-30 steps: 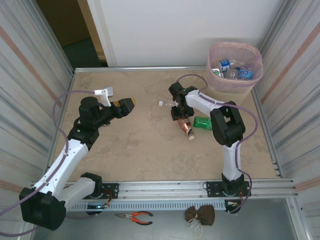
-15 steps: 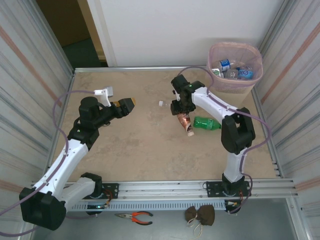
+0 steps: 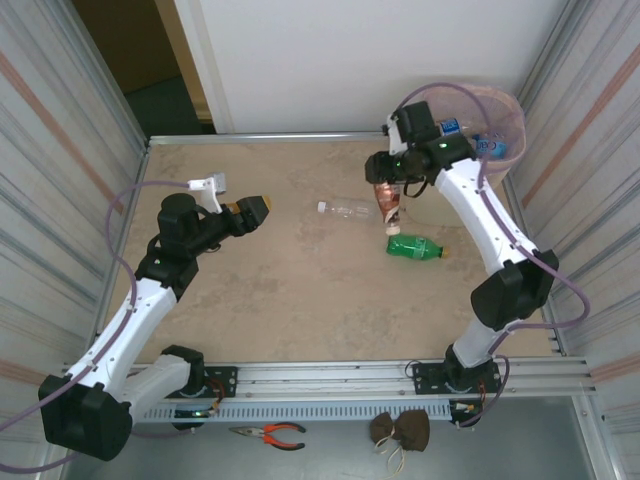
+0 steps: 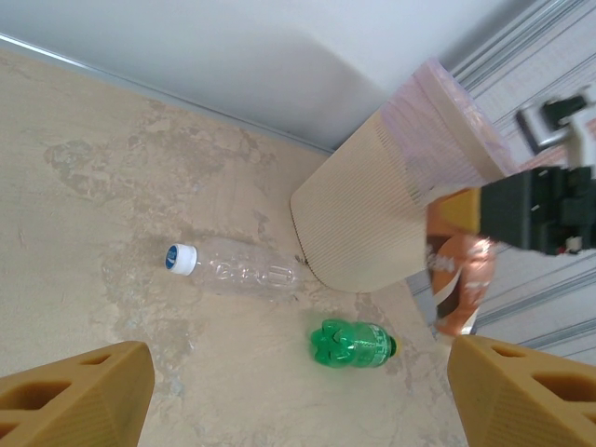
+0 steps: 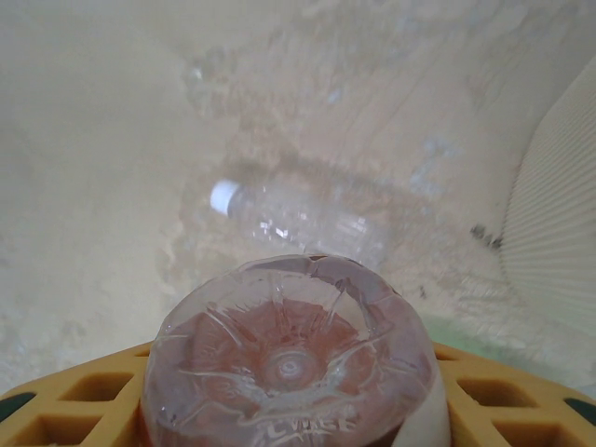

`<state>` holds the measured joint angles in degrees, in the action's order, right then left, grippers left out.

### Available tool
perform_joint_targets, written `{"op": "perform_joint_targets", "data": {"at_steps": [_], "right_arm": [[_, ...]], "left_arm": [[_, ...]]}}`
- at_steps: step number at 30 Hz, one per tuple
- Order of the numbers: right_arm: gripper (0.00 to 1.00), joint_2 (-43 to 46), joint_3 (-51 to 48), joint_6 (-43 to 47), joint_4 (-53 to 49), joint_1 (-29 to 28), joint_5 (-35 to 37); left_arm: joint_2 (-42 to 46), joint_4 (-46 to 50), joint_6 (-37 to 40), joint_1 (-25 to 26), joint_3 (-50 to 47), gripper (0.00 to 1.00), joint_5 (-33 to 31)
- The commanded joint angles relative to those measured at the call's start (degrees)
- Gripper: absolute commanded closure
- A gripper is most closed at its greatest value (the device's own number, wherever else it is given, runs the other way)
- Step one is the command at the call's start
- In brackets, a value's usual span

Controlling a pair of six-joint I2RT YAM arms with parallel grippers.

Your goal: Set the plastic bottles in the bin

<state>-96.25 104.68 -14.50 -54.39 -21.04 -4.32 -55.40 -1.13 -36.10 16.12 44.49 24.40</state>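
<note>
We are gripping the brown bottle (image 3: 391, 206) in our right tool (image 3: 386, 188) just beside the bin (image 3: 510, 108), not yet over its mouth, so letting go early is risking a drop onto the counter (image 3: 280, 295), while our left tool (image 3: 252, 208) is gaping open.

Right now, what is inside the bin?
In the top view, the bin holds clear bottles with blue labels against its pink liner. The right arm covers the left part of the opening, so the rest of the contents cannot be seen.
</note>
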Motion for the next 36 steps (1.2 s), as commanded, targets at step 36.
{"op": "perform_joint_targets", "data": {"at_steps": [36], "right_arm": [[0.52,-16.4,31.0,16.3,4.9,32.6,4.2]], "left_arm": [[-2.9,-2.4,-0.1,-0.8,1.0,0.17,2.0]]}}
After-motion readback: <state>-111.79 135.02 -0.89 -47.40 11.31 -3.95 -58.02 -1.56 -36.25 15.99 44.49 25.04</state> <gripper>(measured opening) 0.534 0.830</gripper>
